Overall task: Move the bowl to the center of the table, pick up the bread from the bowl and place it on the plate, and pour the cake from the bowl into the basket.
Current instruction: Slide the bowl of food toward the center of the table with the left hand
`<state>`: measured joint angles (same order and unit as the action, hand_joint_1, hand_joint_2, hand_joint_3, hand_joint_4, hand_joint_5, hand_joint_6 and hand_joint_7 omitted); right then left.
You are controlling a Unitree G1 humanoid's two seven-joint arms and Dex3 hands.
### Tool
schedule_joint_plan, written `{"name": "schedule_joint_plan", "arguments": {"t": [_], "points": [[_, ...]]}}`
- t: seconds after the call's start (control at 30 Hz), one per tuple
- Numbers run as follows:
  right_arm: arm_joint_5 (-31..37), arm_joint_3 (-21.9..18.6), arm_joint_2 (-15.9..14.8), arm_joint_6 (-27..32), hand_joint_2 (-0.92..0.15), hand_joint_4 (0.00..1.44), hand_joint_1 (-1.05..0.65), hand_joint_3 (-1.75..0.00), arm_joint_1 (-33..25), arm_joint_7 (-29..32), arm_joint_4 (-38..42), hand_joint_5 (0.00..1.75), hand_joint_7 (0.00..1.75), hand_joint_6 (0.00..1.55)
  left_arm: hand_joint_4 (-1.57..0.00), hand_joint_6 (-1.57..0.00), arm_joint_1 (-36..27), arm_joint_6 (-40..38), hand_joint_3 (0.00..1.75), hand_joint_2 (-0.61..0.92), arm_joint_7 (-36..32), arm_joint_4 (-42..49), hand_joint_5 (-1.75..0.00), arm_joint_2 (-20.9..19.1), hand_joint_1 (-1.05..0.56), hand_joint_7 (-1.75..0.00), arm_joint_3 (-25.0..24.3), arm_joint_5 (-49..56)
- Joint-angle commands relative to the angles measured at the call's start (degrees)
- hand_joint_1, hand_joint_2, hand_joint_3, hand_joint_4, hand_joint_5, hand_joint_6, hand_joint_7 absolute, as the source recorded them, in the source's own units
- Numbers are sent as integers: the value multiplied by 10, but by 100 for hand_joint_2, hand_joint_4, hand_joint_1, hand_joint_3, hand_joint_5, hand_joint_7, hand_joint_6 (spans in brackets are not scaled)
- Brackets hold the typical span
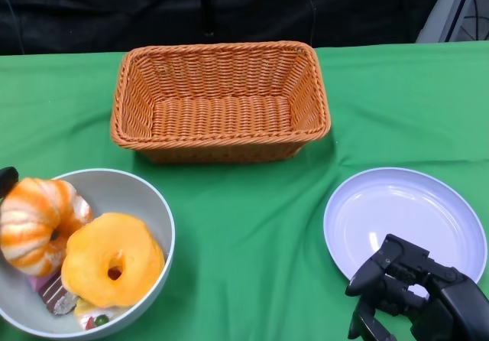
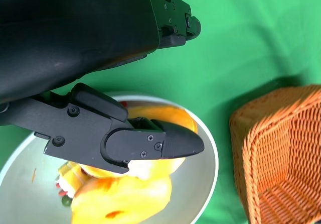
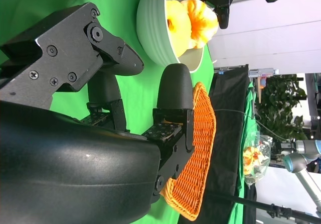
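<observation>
We are in a robotics lab: we see a green cloth (image 1: pixel 252 226) on the table, a black curtain (image 1: pixel 229 8) behind it, and another robot arm (image 3: pixel 303 166) standing farther away.

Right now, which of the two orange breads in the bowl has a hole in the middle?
Both. One is the plain yellow-orange ring, nearer the basket side of the bowl. The other bread is striped orange and white, with a small hole showing.

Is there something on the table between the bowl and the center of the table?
Nothing visible. Only bare green cloth lies between the bowl and the table's middle. The basket stands farther back and the plate off to the right.
</observation>
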<state>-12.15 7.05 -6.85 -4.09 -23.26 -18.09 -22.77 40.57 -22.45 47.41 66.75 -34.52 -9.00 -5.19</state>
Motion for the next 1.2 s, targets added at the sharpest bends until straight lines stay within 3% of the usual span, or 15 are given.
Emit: {"name": "schedule_joint_plan", "arguments": {"t": [0.03,0.67,1.2], "points": [[-4,-5,-3,-8,-43,62,-1,-117,-2,-2,1,163,139,51,0,0,1,-16,40,92,10,-13,0,-1,-73,0,1,-6],[-4,-3,-3,-8,-43,61,0,-118,5,-8,7,163,140,51,0,0,-20,-131,37,92,88,-64,0,6,-71,0,5,-46],[0,0,-4,3,-44,59,1,-117,6,-2,0,164,140,51,0,0,-79,-284,49,92,40,-188,0,29,-69,0,-20,-104]]}}
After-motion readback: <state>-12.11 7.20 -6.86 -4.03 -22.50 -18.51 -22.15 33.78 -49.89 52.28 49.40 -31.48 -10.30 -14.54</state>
